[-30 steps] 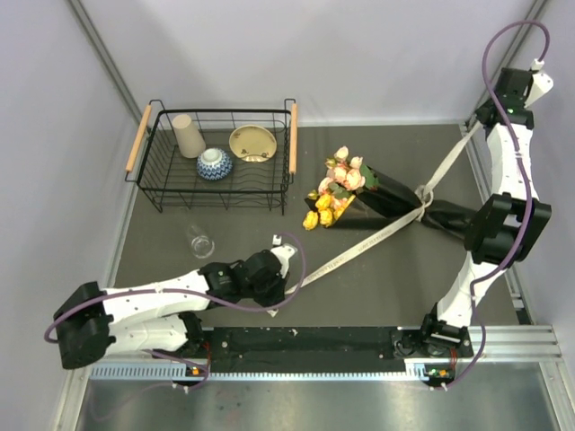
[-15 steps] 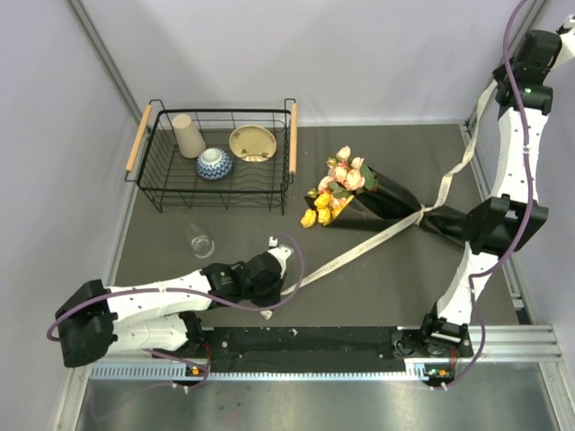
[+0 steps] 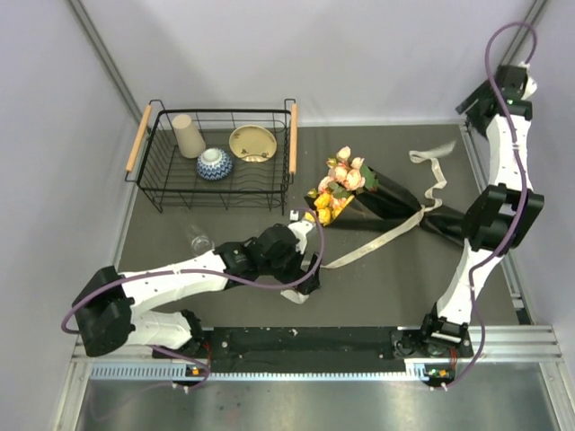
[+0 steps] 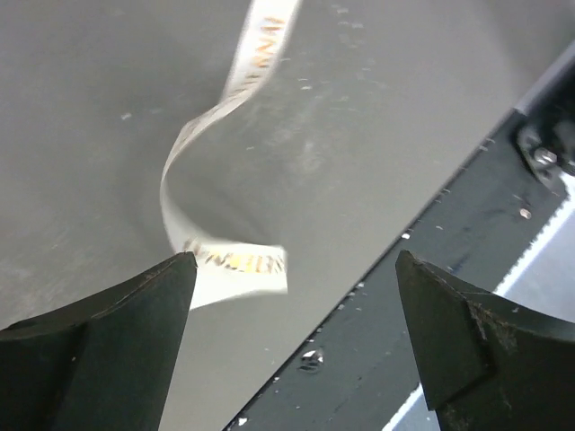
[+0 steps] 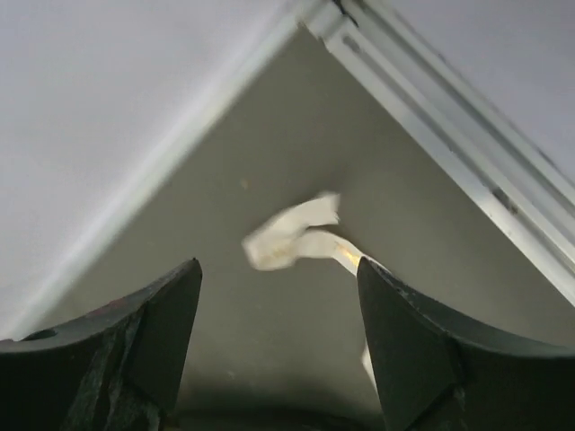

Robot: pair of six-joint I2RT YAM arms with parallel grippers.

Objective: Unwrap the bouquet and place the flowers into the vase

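While both hands are hanging empty, we are tagging this as the ribbon step of the unwrap. The left gripper (image 4: pixel 295 269) is standing with its jaws spread wide and nothing between them. In the top view it is hovering low just left of the bouquet (image 3: pixel 382 196), nearer the arm bases than the blooms. One loose end of the cream ribbon (image 3: pixel 373 242) is curling on the table (image 3: pixel 395 296) right under it, ungripped. The right gripper (image 5: pixel 277 269) is gaping too and holding nothing. It is sitting high beyond the bouquet's stem end, at the far right corner, with the other ribbon end lying slack below it.

Both ribbon ends are running in to the narrow waist of the bouquet's black paper and crossing the wrap there; we are not able to tell whether the knot is fully undone. The bouquet is lying on its side with the paper closed round the stems, the flowers (image 3: pixel 344 178) poking out at its left end. The vase (image 3: pixel 199 241) is standing upright well to the left of the bouquet, apart from everything. The wire basket (image 3: pixel 162 193) is sitting further left and back of the bouquet, not part of the job.

We are judging the task as early: nothing unwrapped, nothing in the vase. The next move is calling for getting the ribbon clear of the waist, then taking a paper edge and peeling it open without dragging the blooms.
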